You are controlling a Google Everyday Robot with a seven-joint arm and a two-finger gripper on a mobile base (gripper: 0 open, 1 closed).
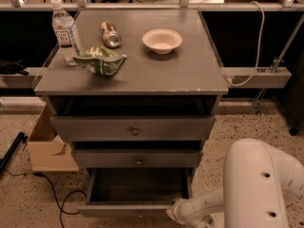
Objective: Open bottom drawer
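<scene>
Camera view: the slim-fronted grey bottom drawer of the grey three-drawer cabinet sits at the lower centre of the frame. It is drawn well out from the carcass, with its dark interior exposed. Its front panel stands clearly forward of the middle grey drawer and the tall-fronted upper grey drawer, both partly open. The white arm's pincer lies at the bottom edge of the frame, just beside the right end of that front panel; it is shut, but whether it is pinching anything thin cannot be told. Judgement: the opening is substantially achieved, and what is left is at most a little more travel, then withdrawal. On the grey top surface, the clear plastic water bottle, crushed metal can, cream round bowl and crumpled green bag lie well apart from the work.
</scene>
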